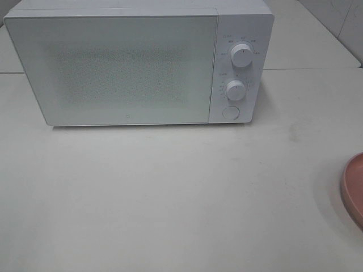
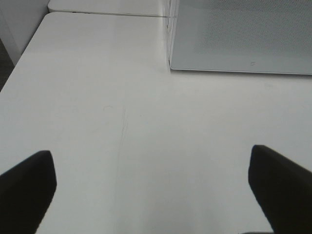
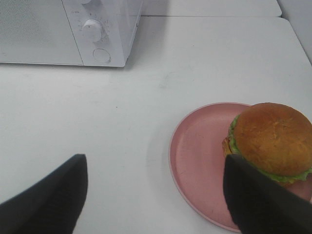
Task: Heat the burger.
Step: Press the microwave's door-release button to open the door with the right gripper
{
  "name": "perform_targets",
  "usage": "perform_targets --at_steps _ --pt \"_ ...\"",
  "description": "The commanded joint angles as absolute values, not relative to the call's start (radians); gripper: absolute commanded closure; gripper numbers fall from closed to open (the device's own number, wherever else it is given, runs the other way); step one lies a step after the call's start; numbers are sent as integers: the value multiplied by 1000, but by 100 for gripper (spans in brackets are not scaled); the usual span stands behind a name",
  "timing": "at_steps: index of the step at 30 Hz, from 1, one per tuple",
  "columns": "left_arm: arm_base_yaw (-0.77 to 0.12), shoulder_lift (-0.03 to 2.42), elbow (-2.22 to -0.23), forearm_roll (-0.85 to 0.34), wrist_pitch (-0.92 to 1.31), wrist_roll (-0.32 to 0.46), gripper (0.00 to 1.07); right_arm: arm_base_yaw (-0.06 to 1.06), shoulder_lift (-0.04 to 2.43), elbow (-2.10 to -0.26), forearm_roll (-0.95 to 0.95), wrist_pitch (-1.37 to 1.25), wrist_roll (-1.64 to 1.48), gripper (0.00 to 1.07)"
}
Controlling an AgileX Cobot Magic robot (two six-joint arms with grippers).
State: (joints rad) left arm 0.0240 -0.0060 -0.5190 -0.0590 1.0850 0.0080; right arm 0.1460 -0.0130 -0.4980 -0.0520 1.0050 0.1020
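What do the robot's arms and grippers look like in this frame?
Only the finger ends show. The left gripper has two matte black fingers with broad, blunt tips and rounded corners. The right gripper has the same plain black fingers, shaped like wedges. No cables, markings or separate pads can be made out. The high camera shows no arm at all.
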Motion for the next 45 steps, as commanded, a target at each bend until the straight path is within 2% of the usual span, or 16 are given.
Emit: perform_targets --at_steps 1,18,34,45 --pt "20 -27 -517 -56 1072 6 7 149 -32 -497 -56 993 94 32" --pt "20 -27 -517 -56 1072 6 7 149 -19 -512 -46 977 94 32" --pt "20 -27 -517 -56 1072 6 7 149 303 -485 -46 619 98 32" --pt "20 -27 -517 -56 1072 6 7 149 493 -469 -46 471 98 32"
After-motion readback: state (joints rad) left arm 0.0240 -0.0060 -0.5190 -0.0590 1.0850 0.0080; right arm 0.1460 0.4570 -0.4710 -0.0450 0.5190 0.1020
